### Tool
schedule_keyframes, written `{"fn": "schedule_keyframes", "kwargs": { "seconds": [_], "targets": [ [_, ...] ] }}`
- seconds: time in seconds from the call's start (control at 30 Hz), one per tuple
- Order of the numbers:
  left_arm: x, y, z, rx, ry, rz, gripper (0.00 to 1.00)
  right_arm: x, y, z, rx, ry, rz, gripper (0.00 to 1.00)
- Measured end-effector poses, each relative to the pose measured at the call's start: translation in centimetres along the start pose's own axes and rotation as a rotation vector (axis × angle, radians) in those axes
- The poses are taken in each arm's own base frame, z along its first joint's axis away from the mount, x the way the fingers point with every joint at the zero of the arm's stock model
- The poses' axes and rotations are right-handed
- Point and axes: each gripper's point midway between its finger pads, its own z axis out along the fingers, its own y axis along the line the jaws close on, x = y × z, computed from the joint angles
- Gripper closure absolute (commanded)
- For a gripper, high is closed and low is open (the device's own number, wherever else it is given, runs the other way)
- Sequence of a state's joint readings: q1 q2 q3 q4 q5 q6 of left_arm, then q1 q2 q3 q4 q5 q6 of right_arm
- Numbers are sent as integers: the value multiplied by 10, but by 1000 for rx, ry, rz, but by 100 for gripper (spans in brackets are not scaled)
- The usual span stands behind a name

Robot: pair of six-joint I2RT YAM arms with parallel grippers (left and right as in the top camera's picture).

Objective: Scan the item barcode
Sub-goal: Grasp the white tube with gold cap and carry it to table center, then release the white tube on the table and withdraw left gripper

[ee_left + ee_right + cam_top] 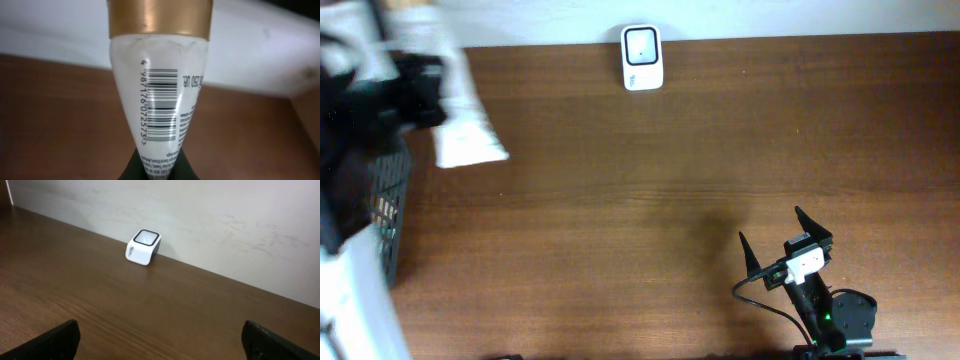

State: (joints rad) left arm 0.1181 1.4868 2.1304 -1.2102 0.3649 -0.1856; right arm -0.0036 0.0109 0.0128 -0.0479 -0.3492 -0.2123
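The item is a white tube (160,75) with a gold cap (160,17). Its barcode (162,107) faces the left wrist camera. My left gripper (159,171) is shut on the tube near its flat crimped end. In the overhead view the tube (468,130) and left gripper (420,88) are a blur at the far left, above the table. The white scanner (642,57) stands at the middle of the table's back edge, well to the right of the tube; it also shows as the scanner (143,247) in the right wrist view. My right gripper (785,232) is open and empty at the front right.
A black mesh basket (388,205) stands at the table's left edge. A pale blurred shape (350,300) fills the lower left corner. A light wall (225,225) runs behind the scanner.
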Motion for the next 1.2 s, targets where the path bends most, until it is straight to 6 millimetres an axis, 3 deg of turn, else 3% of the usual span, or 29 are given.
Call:
{"fn": "schedule_keyframes", "kwargs": {
  "seconds": [0.13, 0.2, 0.33, 0.4, 0.6, 0.73, 0.87, 0.9, 0.97, 1.0, 1.13, 1.2],
  "targets": [
    [67, -30, 96, 89, 267, -20, 100, 0, 0, 0, 0, 0, 0, 2],
    [115, -39, 149, 96, 408, -62, 100, 0, 0, 0, 0, 0, 0, 2],
    [184, -64, 216, 108, 537, -124, 100, 0, 0, 0, 0, 0, 0, 2],
    [219, -90, 244, 137, 576, -131, 100, 0, 0, 0, 0, 0, 0, 2],
    [289, -152, 277, 169, 655, -149, 100, 0, 0, 0, 0, 0, 0, 2],
    [341, -159, 293, 98, 742, -172, 100, 0, 0, 0, 0, 0, -1, 2],
    [370, -156, 303, 44, 785, -186, 98, 0, 0, 0, 0, 0, 0, 2],
    [372, -156, 304, 40, 783, -185, 83, 0, 0, 0, 0, 0, 0, 2],
    [372, -161, 306, 49, 767, -182, 23, 0, 0, 0, 0, 0, 0, 2],
    [370, -165, 307, 58, 758, -190, 18, 0, 0, 0, 0, 0, -1, 2],
    [370, -168, 308, 63, 752, -195, 18, 0, 0, 0, 0, 0, 0, 2],
    [369, -167, 308, 65, 750, -195, 23, 0, 0, 0, 0, 0, 0, 2]
  ]
}}
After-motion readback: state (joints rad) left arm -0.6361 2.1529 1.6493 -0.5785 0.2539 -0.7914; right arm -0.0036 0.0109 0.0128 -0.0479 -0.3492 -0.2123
